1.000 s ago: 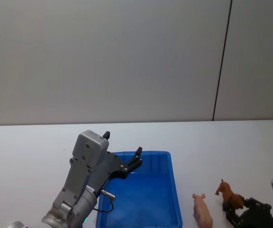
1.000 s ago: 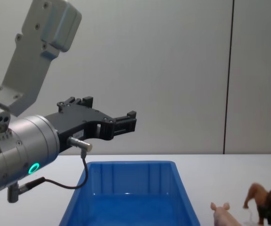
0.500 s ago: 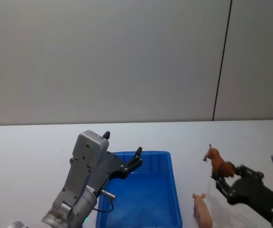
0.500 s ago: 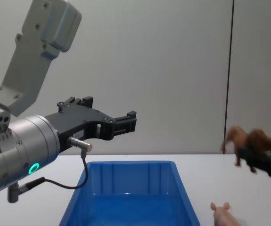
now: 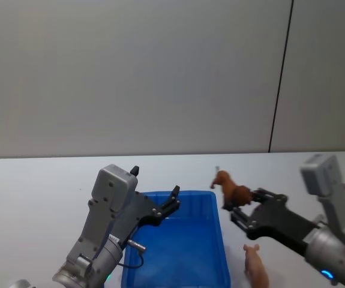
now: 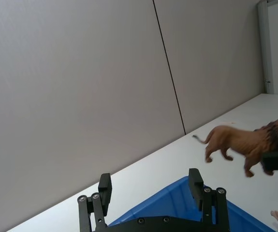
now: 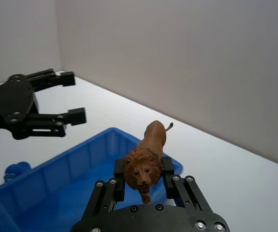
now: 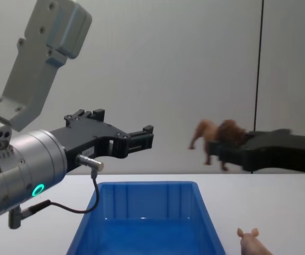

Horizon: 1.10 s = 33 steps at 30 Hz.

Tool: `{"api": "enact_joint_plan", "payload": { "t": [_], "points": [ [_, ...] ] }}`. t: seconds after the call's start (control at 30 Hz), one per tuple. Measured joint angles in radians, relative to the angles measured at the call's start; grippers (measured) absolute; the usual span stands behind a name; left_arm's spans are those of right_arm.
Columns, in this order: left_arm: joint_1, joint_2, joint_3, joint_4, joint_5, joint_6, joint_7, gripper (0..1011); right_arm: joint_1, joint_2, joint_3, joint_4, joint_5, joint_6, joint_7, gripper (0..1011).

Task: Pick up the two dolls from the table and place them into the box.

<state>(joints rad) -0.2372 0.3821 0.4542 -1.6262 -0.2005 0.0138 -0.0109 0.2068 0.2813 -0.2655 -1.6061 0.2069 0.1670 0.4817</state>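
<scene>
1. Ref. landmark: the box (image 5: 178, 194), blue, sitting open-topped on the white table (image 5: 40, 186). We see nothing inside it.
2. R gripper (image 5: 239, 205): fingers closed on the brown lion doll (image 5: 229, 187), one finger each side of its mane and shoulders, as we see in the R wrist view (image 7: 143, 166).
3. Lion doll posn: held in the air, well clear of the table and higher than the box rim per the chest view (image 8: 218, 139). It hangs by the box's far R corner. We cannot tell if it is over the box interior or just outside the R wall.
4. Lion doll attitude: roughly level, head at the gripper end, hindquarters and thin tail pointing toward the box side. The L wrist view (image 6: 247, 140) shows it in profile above the box's blue rim (image 6: 177, 188).
5. L gripper (image 5: 155, 181): fingers spread wide, nothing between them. It sits raised over the box's L side near the far end; we confirm this in the chest view (image 8: 123, 123) and the L wrist view (image 6: 149, 180).
6. Pink pig doll (image 5: 255, 267): on the table, just R of the box's R wall toward the near end, not touching the box. No gripper is in contact with it. The chest view shows its head and ears (image 8: 253, 241) beside the box wall (image 8: 147, 199).
</scene>
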Motion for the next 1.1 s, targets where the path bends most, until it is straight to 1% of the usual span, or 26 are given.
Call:
{"api": "enact_joint_plan", "payload": {
  "t": [0.17, 0.2, 0.23, 0.27, 0.33, 0.37, 0.43, 0.47, 0.53, 0.57, 0.6, 0.63, 0.67, 0.73, 0.8, 0.87, 0.9, 0.97, 1.0, 1.03, 1.07, 1.1],
  "points": [
    [0.000, 0.000, 0.000, 0.000, 0.000, 0.000, 0.000, 1001, 0.048, -0.040, -0.028, 0.054, -0.025, 0.021, 0.036, 445],
    [0.000, 0.000, 0.000, 0.000, 0.000, 0.000, 0.000, 1001, 0.053, -0.045, -0.031, 0.063, -0.028, 0.023, 0.040, 491],
    [0.000, 0.000, 0.000, 0.000, 0.000, 0.000, 0.000, 1001, 0.058, -0.050, -0.035, 0.071, -0.033, 0.026, 0.045, 500],
    [0.000, 0.000, 0.000, 0.000, 0.000, 0.000, 0.000, 1001, 0.068, -0.059, -0.041, 0.085, -0.038, 0.029, 0.050, 568],
    [0.000, 0.000, 0.000, 0.000, 0.000, 0.000, 0.000, 1001, 0.080, -0.069, -0.049, 0.103, -0.046, 0.032, 0.057, 609],
    [0.000, 0.000, 0.000, 0.000, 0.000, 0.000, 0.000, 1001, 0.080, -0.069, -0.049, 0.103, -0.046, 0.032, 0.057, 629],
    [0.000, 0.000, 0.000, 0.000, 0.000, 0.000, 0.000, 1001, 0.090, -0.077, -0.054, 0.119, -0.051, 0.034, 0.063, 708],
    [0.000, 0.000, 0.000, 0.000, 0.000, 0.000, 0.000, 1001, 0.093, -0.078, -0.056, 0.123, -0.053, 0.035, 0.064, 725],
    [0.000, 0.000, 0.000, 0.000, 0.000, 0.000, 0.000, 1001, 0.100, -0.082, -0.058, 0.133, -0.057, 0.035, 0.067, 801],
    [0.000, 0.000, 0.000, 0.000, 0.000, 0.000, 0.000, 1001, 0.101, -0.083, -0.059, 0.136, -0.058, 0.035, 0.067, 822],
    [0.000, 0.000, 0.000, 0.000, 0.000, 0.000, 0.000, 1001, 0.103, -0.083, -0.059, 0.140, -0.059, 0.034, 0.068, 831],
    [0.000, 0.000, 0.000, 0.000, 0.000, 0.000, 0.000, 1001, 0.104, -0.083, -0.059, 0.141, -0.059, 0.033, 0.068, 891],
    [0.000, 0.000, 0.000, 0.000, 0.000, 0.000, 0.000, 1001, 0.104, -0.082, -0.059, 0.142, -0.060, 0.032, 0.068, 924],
    [0.000, 0.000, 0.000, 0.000, 0.000, 0.000, 0.000, 1001, 0.104, -0.078, -0.056, 0.143, -0.060, 0.029, 0.065, 949],
    [0.000, 0.000, 0.000, 0.000, 0.000, 0.000, 0.000, 1001, 0.098, -0.069, -0.051, 0.139, -0.059, 0.026, 0.059, 1001],
    [0.000, 0.000, 0.000, 0.000, 0.000, 0.000, 0.000, 1001, 0.088, -0.057, -0.043, 0.128, -0.053, 0.023, 0.050, 1001],
    [0.000, 0.000, 0.000, 0.000, 0.000, 0.000, 0.000, 1001, 0.088, -0.057, -0.043, 0.128, -0.053, 0.023, 0.050, 1001],
    [0.000, 0.000, 0.000, 0.000, 0.000, 0.000, 0.000, 1001, 0.074, -0.045, -0.036, 0.116, -0.045, 0.021, 0.040, 1001],
    [0.000, 0.000, 0.000, 0.000, 0.000, 0.000, 0.000, 1001, 0.061, -0.032, -0.029, 0.101, -0.037, 0.019, 0.032, 1001],
    [0.000, 0.000, 0.000, 0.000, 0.000, 0.000, 0.000, 1001, 0.061, -0.032, -0.029, 0.101, -0.037, 0.019, 0.032, 1001],
    [0.000, 0.000, 0.000, 0.000, 0.000, 0.000, 0.000, 1001, 0.043, -0.018, -0.022, 0.082, -0.027, 0.018, 0.020, 1001],
    [0.000, 0.000, 0.000, 0.000, 0.000, 0.000, 0.000, 1001, 0.043, -0.018, -0.022, 0.082, -0.027, 0.018, 0.020, 1001]
  ]
}}
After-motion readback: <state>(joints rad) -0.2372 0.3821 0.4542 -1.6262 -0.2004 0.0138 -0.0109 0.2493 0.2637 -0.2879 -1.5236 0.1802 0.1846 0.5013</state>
